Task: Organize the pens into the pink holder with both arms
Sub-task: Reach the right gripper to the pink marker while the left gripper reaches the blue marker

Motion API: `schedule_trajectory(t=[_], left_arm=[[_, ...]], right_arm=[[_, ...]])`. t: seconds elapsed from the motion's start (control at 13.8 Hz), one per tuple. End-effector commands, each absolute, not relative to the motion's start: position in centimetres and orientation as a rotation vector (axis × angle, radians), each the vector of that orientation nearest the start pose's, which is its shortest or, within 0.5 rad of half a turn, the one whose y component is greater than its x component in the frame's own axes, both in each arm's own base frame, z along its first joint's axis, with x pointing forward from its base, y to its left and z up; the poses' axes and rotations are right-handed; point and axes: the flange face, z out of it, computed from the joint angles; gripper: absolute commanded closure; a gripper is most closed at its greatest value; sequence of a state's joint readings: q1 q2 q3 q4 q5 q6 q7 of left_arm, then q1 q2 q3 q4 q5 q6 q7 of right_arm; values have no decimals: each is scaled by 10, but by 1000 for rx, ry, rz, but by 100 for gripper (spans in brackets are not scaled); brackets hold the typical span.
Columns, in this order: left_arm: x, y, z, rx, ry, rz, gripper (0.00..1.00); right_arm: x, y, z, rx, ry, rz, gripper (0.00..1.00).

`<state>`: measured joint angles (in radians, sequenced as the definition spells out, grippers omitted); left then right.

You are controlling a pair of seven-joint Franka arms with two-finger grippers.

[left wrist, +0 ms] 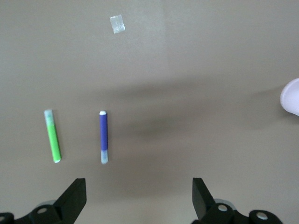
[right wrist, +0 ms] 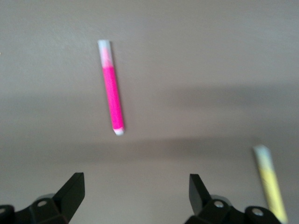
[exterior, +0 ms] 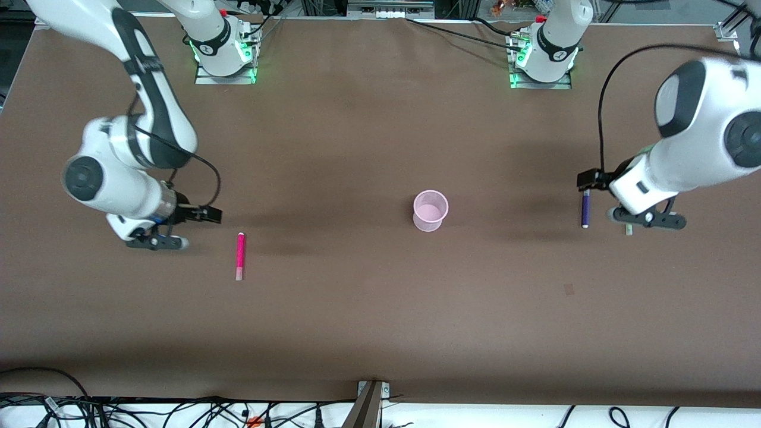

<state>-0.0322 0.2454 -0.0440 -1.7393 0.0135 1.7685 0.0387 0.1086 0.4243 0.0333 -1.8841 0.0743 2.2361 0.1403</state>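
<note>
Left gripper (left wrist: 138, 198) spread, empty, over purple pen (exterior: 585, 209) and green pen (left wrist: 52, 142) at left arm's end; right gripper (right wrist: 135, 196) spread, empty, near magenta pen (exterior: 240, 255), yellow pen (right wrist: 271, 186) beside; pink holder (exterior: 430, 210) upright mid-table, between arms.

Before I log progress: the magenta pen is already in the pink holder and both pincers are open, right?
Not quite. The front view shows the magenta pen lying on the table toward the right arm's end, outside the pink holder. The left pincer and right pincer are open.
</note>
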Motion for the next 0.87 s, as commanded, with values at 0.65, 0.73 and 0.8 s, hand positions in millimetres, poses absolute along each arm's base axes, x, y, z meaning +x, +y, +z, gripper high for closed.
schedule_trajectory(t=[0.65,0.73,0.8], left_arm=[[536,26,226,-3058,370,66,0],[534,26,219,-3057,404,86,0],[533,27,214,-3058,412,100,0]], right_arm=[[616,133,182,-3068,116,7,39],[616,132,178,-3068,119,-2,45],[617,128,175,-3068,122,-6,50]])
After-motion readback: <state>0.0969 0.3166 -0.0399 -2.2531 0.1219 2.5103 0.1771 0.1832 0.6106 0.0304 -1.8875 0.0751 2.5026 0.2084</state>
